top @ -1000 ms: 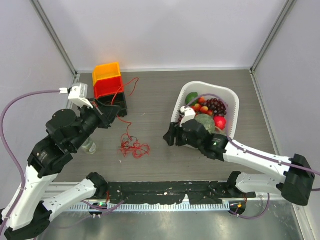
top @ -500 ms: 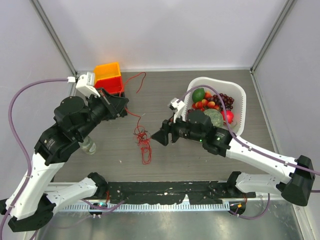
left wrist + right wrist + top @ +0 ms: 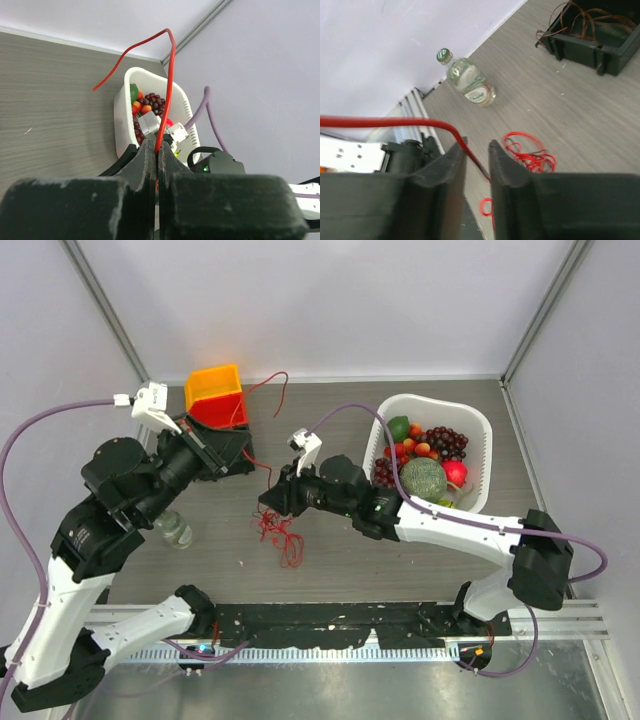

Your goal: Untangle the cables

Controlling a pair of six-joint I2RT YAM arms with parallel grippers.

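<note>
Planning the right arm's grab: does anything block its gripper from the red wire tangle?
Nothing visible does. The right gripper hangs near the tangle of thin red wires, one strand crossing between its open fingers; the clear bottle is well aside.

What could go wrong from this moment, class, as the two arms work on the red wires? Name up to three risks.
1. The left gripper is shut on a red wire while the tangle lies bunched up; pulling hard may tighten its knots.
2. The wire only passes between the right gripper's parted fingers, so it may slip out.
3. A dragged wire might catch the bottle nearby.
</note>
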